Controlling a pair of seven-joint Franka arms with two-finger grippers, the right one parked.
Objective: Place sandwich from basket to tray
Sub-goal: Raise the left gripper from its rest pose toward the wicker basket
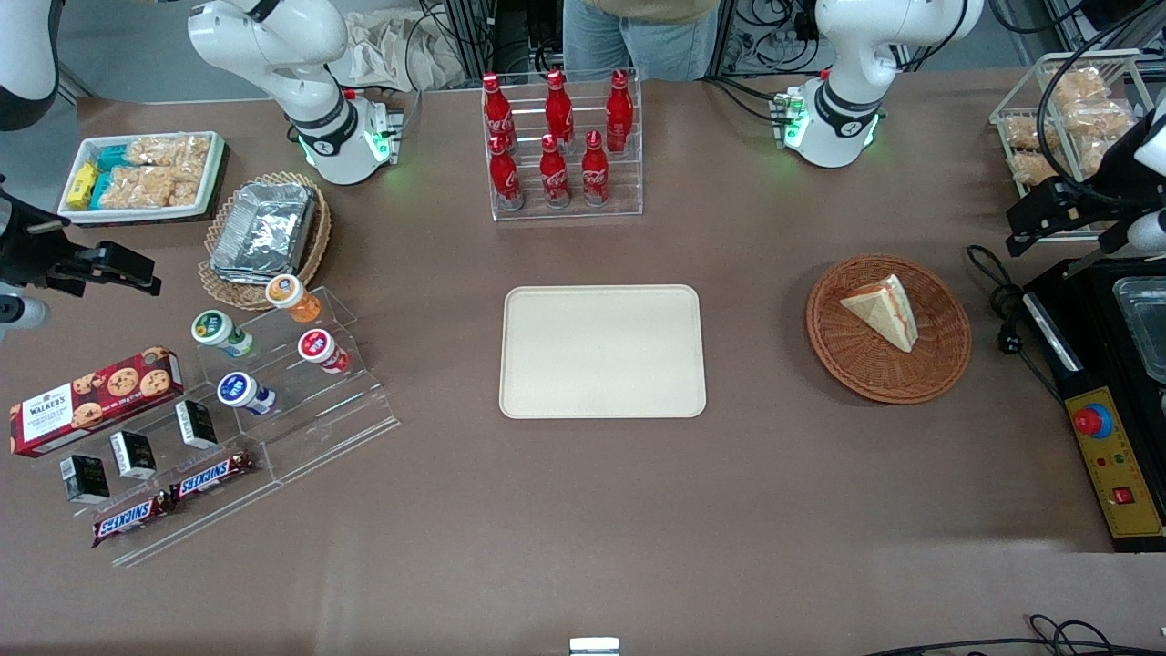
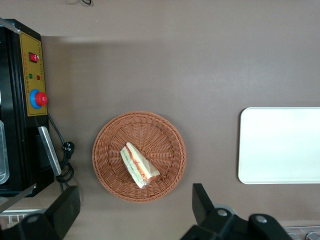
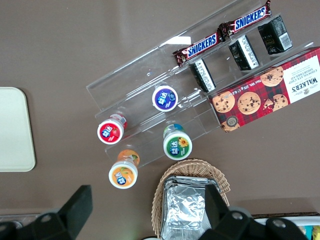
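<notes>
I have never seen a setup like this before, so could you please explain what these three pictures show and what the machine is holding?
Two white robot arms stand at a brown table. One picture looks at them from the front; the other two come from cameras on each arm's wrist, looking down. The working arm's gripper is open, holds nothing, and hovers above the basket at its end of the table. In the basket lies the sandwich. Its job is to move the sandwich to the bare tray in the middle. Farther from the front camera stands a rack of cola bottles. Toward the parked arm's end are yogurt cups, a cookie box, Snickers bars and foil containers.
</notes>
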